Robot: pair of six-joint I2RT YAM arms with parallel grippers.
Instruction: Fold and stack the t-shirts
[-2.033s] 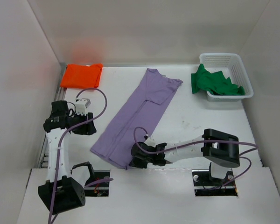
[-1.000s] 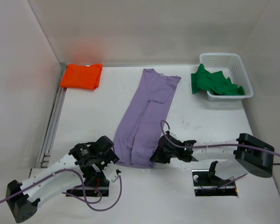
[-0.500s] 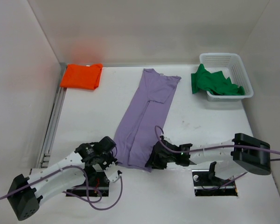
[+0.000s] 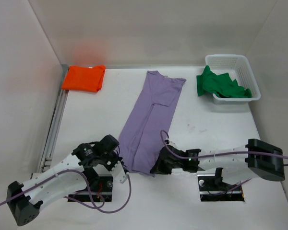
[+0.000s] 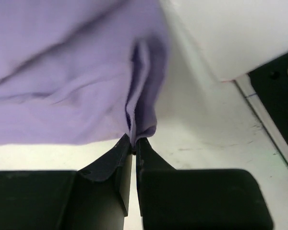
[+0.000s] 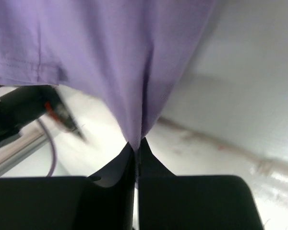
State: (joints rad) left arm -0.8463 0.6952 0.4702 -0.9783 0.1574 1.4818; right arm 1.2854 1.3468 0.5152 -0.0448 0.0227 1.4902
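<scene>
Lavender shirt (image 4: pixel 146 115) hem in left gripper (image 5: pixel 133 142), right gripper (image 6: pixel 136 145)

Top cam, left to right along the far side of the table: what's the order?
orange t-shirt → lavender t-shirt → green t-shirt, which spills out of the white basket
</scene>
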